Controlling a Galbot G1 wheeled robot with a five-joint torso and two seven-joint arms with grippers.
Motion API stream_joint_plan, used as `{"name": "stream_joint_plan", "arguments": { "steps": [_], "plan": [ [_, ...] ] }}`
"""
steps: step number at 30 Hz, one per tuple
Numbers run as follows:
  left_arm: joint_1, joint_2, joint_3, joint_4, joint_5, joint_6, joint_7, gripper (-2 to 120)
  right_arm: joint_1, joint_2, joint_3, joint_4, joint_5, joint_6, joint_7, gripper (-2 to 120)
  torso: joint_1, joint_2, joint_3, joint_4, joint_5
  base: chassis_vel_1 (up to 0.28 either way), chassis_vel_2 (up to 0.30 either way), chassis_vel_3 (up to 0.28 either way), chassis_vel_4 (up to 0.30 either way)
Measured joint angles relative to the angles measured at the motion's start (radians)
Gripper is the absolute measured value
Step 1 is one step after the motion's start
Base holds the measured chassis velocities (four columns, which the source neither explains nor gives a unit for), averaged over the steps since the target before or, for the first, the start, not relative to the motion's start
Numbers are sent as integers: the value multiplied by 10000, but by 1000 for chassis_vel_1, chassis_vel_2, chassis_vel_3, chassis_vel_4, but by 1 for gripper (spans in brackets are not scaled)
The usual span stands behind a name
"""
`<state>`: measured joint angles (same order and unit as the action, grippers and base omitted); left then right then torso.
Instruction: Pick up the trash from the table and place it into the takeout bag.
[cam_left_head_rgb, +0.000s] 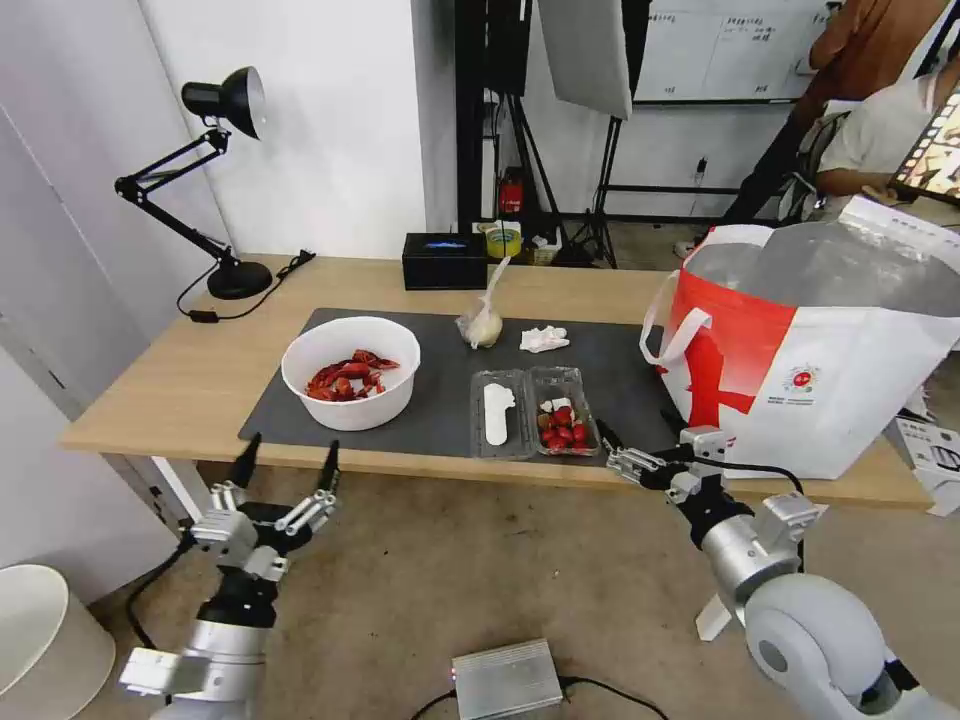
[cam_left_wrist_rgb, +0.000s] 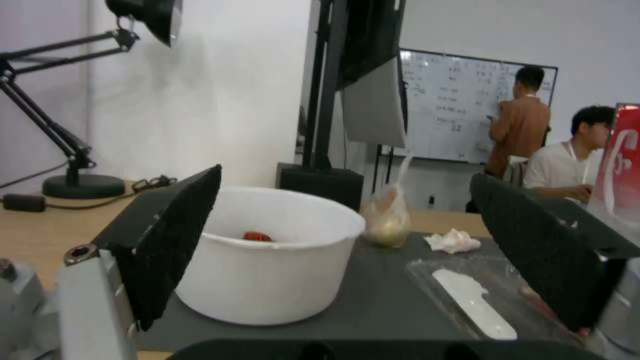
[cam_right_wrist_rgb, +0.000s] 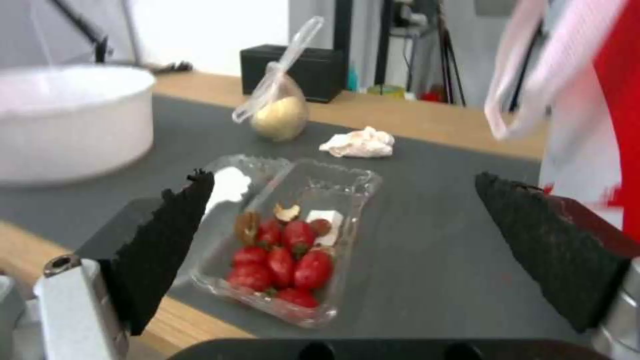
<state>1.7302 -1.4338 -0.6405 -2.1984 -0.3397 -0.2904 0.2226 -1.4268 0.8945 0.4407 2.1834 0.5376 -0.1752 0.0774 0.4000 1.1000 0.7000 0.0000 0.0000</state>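
1. Both grippers, left (cam_left_head_rgb: 286, 453) and right (cam_left_head_rgb: 640, 440), are wide open and empty, higher than the tabletop.
2. Bowl (cam_left_head_rgb: 350, 372) sits at 9 o'clock of the tray (cam_left_head_rgb: 530, 410); bag (cam_left_head_rgb: 800, 350) at 3 o'clock.

Takeout bag (cam_left_head_rgb: 800, 360): small round red logo (cam_left_head_rgb: 801, 378) on the white side panel, just beyond the right jaws, with a line of tiny print beneath; neither is legible. Whiteboard (cam_left_wrist_rgb: 453, 107), far beyond the left jaws: rows of handwritten marks, unreadable. No other text, number or brand can be read.
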Motion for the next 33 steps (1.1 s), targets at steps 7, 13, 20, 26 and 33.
{"name": "stream_joint_plan", "arguments": {
  "steps": [7, 13, 20, 26, 33],
  "plan": [
    [-255, 311, 514, 235, -312, 380, -17, 100, 406, -751, -313, -369, -553, 254, -406, 99, 0, -1, 0, 2, 0, 0, 0, 0, 0],
    [-679, 1016, 1465, 711, -659, 1101, -99, 100, 235, -734, -264, -361, -546, 285, -418, 99, 0, 0, -1, 0, 2, 0, 0, 0, 0],
    [-1395, 2017, 2568, 1162, -1686, 1820, -286, 100, -229, -688, 66, -102, -490, 318, -418, 99, -1, 0, 0, -1, 0, 0, 0, 0, 0],
    [-1973, 2643, 3354, 1292, -2815, 2140, -531, 100, -395, -882, 326, 85, -177, 385, -405, 99, -1, 0, 0, 0, -1, 0, 0, 0, 0],
    [-3242, 3560, 4189, 1652, -4749, 2638, -1249, 100, -373, -1320, 376, 152, 268, 496, -398, 99, 0, -1, 0, -1, -1, 0, 0, 0, 0]
  ]
}}
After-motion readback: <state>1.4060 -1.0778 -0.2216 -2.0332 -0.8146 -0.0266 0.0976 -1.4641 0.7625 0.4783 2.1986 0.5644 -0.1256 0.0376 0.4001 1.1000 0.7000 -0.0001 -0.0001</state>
